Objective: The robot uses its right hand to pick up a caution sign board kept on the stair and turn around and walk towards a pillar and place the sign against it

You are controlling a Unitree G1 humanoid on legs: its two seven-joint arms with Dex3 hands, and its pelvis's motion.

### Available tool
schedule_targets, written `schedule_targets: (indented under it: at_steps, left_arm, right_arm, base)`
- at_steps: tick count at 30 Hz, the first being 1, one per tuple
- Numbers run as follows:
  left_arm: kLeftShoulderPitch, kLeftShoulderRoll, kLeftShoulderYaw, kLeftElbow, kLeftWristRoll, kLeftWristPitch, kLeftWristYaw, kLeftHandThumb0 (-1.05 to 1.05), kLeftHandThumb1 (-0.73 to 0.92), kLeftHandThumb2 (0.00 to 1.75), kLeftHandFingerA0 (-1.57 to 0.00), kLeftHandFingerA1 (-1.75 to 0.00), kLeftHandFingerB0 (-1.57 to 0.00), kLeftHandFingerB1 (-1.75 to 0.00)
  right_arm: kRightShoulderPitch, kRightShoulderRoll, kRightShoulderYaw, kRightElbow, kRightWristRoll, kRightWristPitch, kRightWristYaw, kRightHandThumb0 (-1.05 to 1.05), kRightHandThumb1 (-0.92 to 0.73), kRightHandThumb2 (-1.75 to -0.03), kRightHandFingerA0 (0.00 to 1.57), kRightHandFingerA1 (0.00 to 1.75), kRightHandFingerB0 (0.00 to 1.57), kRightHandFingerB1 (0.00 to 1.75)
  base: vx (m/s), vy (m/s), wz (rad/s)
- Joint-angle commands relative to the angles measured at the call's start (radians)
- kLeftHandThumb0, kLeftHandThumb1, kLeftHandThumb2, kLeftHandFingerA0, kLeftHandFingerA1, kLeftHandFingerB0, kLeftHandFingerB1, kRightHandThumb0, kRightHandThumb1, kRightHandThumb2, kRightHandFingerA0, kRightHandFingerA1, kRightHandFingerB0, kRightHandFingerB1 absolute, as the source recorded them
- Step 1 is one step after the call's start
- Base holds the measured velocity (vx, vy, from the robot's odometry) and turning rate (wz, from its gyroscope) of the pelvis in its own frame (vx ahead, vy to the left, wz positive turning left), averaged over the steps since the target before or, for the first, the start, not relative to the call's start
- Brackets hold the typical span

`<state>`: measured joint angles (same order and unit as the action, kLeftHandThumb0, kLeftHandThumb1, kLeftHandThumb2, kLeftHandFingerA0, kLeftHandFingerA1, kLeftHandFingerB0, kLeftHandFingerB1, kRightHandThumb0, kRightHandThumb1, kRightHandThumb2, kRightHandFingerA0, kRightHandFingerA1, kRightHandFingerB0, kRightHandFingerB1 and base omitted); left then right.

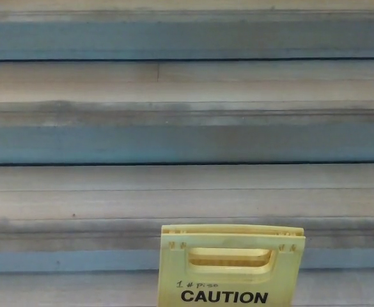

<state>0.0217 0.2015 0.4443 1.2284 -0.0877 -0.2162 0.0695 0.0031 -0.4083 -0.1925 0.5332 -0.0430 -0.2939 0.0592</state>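
- Head view looks onto grey stone stairs [187, 192] running edge to edge; neither robot hand shows, so whether they are spread, clenched or grasping cannot be told
- Yellow caution sign board [230, 268] stands at six o'clock, slightly toward five, on a low step; its lower part is cut off by the bottom edge
- Sign's printed face points at the camera, "CAUTION" reading upright; its long axis appears to run vertically, hinged top edge uppermost
- Handle slot [230, 258] sits just under the top edge, lying horizontal
- Likely step: reaching with the right hand; best to come from three o'clock, hook fingers through the slot, lift straight up so the board stays folded
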Motion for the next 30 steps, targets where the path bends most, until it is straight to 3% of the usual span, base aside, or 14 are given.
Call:
schedule_targets:
  at_steps: [1, 6, 8, 9, 11, 20, 21, 26, 27, 29, 30]
  left_arm:
    - [0.001, 0.027, -0.001, -0.009, -0.015, -0.108, 0.006, -0.03, 0.46, 1.15, -1.4, -1.26, -1.23, -1.15]
    - [0.011, 0.02, -0.004, 0.001, -0.013, -0.101, 0.009, -0.08, 0.45, 1.05, -1.38, -1.24, -1.13, -1.09]
    - [0.016, 0.015, 0.001, 0.006, -0.02, -0.1, 0.005, -0.08, 0.48, 0.99, -1.44, -1.17, -1.18, -1.12]
    - [0.018, 0.011, 0.006, 0.009, -0.026, -0.102, 0.002, -0.05, 0.43, 1.09, -1.43, -1.25, -1.2, -1.13]
    - [0.028, 0.004, 0.009, 0.008, -0.028, -0.106, 0.002, -0.06, 0.43, 1.09, -1.43, -1.28, -1.22, -1.14]
    - [0.042, 0.005, 0.006, 0.014, -0.026, -0.106, 0.001, -0.06, 0.45, 1.06, -1.39, -1.25, -1.17, -1.11]
    - [0.045, 0.002, 0.002, 0.015, -0.022, -0.109, 0.003, -0.09, 0.49, 0.93, -1.41, -1.18, -1.18, -1.06]
    - [0.049, -0.002, -0.005, 0.018, -0.017, -0.113, 0.007, -0.09, 0.49, 0.93, -1.41, -1.18, -1.18, -1.06]
    - [0.051, -0.01, -0.005, 0.023, -0.018, -0.106, 0.015, -0.07, 0.47, 1.03, -1.38, -1.23, -1.14, -1.08]
    - [0.052, -0.011, -0.005, 0.024, -0.018, -0.106, 0.016, -0.07, 0.47, 1.03, -1.38, -1.23, -1.14, -1.08]
    - [0.051, -0.011, 0.0, 0.026, -0.024, -0.104, 0.009, -0.06, 0.44, 1.06, -1.37, -1.25, -1.17, -1.1]
  right_arm:
    - [-0.08, -0.078, 0.077, -0.263, 0.013, 0.23, 0.181, -0.91, -0.52, -0.9, 0.0, 0.0, 0.0, 0.02]
    - [-0.223, -0.115, 0.241, -0.432, -0.09, 0.33, 0.283, -0.93, -0.52, -0.92, 0.0, 0.0, 0.0, 0.0]
    - [-0.274, -0.11, 0.301, -0.477, -0.102, 0.375, 0.316, -0.93, -0.51, -0.93, 0.0, 0.0, 0.0, 0.01]
    - [-0.296, -0.106, 0.331, -0.496, -0.115, 0.391, 0.327, -0.93, -0.51, -0.93, 0.0, 0.0, 0.0, 0.02]
    - [-0.346, -0.087, 0.396, -0.52, -0.148, 0.417, 0.345, -0.93, -0.51, -0.94, 0.0, 0.0, 0.0, 0.01]
    - [-0.469, -0.057, 0.563, -0.556, -0.227, 0.545, 0.392, -0.94, -0.51, -0.95, 0.0, 0.0, 0.0, 0.05]
    - [-0.505, -0.037, 0.608, -0.537, -0.262, 0.564, 0.399, -0.94, -0.53, -0.93, 0.0, 0.0, 0.0, 0.05]
    - [-0.568, -0.011, 0.687, -0.511, -0.312, 0.609, 0.409, -0.94, -0.53, -0.93, 0.0, 0.0, 0.0, 0.05]
    - [-0.617, 0.031, 0.766, -0.449, -0.362, 0.634, 0.434, -0.94, -0.58, -0.58, 0.0, 0.17, 0.0, 0.02]
    - [-0.629, 0.035, 0.782, -0.441, -0.366, 0.648, 0.436, -0.94, -0.58, -0.58, 0.0, 0.17, 0.0, 0.02]
    - [-0.634, 0.046, 0.802, -0.425, -0.377, 0.65, 0.436, -0.82, -0.43, -0.93, 0.0, 0.12, 0.0, 0.14]
  base:
    - [0.0, 0.0, 0.0]
    - [0.0, 0.0, 0.0]
    - [0.0, 0.0, 0.0]
    - [0.0, 0.0, 0.0]
    - [0.0, 0.0, 0.0]
    - [0.0, -0.001, 0.01]
    - [0.0, 0.0, 0.0]
    - [0.0, 0.0, 0.0]
    - [0.0, 0.0, 0.0]
    - [0.0, 0.0, 0.0]
    - [0.0, 0.0, 0.0]
